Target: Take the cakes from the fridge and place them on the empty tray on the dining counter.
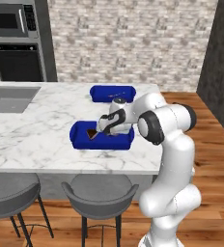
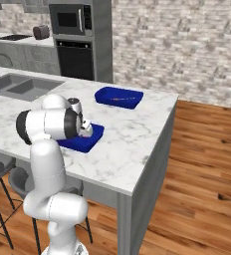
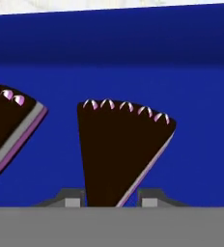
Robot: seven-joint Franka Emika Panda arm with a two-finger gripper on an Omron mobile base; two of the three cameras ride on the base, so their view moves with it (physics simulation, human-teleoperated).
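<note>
While the white arm bends low over the marble tabletop (image 1: 46, 135), its claw (image 3: 110, 198) sits inside the near blue tray (image 1: 77, 137), with one finger tip (image 3: 71, 198) on either side of the narrow end of a cake wedge (image 3: 119, 149). Whether the tips press on the wedge or stand just clear of it cannot be told.

In the hand view this wedge has its long axis running from 6 o'clock to 12 o'clock: the pointed end lies at 6 o'clock between the tips, and the broad curved edge faces 12 o'clock. Its top is flat and dark brown, a row of small pale pink dollops lines the broad edge, and a thin grey and purple band shows along the side at 4 o'clock.

A second wedge (image 3: 10, 128) of the same colouring lies at 9 o'clock from the first, apart from it, with its broad edge turned towards 1 o'clock; its point is cut off by the picture's edge. Both rest on the tray floor.

From the left base view, a dark slice (image 1: 91, 133) shows in the near tray at 9 o'clock from the claw. The other blue tray (image 1: 112, 93) lies farther back at 12 o'clock on the same tabletop, well apart. A grey sink (image 1: 10, 98) is set in at 10 o'clock, and grey stools (image 1: 97, 193) stand along the near side.
</note>
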